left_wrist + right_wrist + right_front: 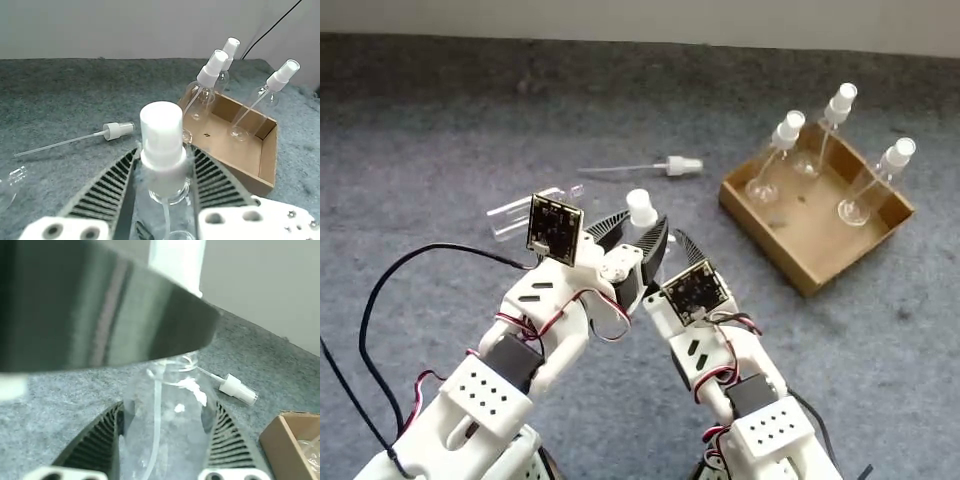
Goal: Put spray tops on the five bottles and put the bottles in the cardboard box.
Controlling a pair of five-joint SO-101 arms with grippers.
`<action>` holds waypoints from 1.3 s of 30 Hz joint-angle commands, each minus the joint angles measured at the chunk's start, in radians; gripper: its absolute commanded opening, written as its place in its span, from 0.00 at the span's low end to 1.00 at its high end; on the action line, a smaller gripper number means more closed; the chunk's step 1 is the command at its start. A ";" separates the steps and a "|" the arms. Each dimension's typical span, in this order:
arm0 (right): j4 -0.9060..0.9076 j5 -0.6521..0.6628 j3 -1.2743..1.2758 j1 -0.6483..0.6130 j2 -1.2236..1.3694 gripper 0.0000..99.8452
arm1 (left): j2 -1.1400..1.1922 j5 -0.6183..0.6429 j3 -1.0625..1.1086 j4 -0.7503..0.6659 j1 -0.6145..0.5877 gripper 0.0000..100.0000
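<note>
Grey fuzzy carpet (pixel 430 110) covers the table. Two white arms (pixel 535 340) come up from 6 o'clock. The brown cardboard box (pixel 805 235) sits at 2 o'clock from the grippers, with its top open.

There are five clear bottles in all. In the box lean three bottles (pixel 775 160), each with a white top on. One held bottle (pixel 167 440) stands up in the middle, between both grippers. The left gripper (pixel 165 155) squeezes its neck, just under its white spray top (pixel 161 130). The right gripper (pixel 167 410) squeezes its round see-through body.

One empty bottle (pixel 510 215) lies on its side at 9 o'clock from the held bottle, with no top on. One loose spray top (pixel 678 166) with a long thin tube lies on the carpet at 12 o'clock from the held bottle, apart from the box.
</note>
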 commanded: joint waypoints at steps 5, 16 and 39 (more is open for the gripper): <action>0.004 -0.080 0.150 0.001 -0.016 0.08 | 0.002 -0.005 -0.042 -0.020 0.024 0.01; 0.004 -0.083 0.150 0.039 -0.016 0.08 | 0.004 -0.003 -0.111 -0.052 0.030 0.01; -0.001 0.032 0.150 0.045 -0.016 0.08 | 0.004 -0.109 -0.064 0.117 0.079 0.01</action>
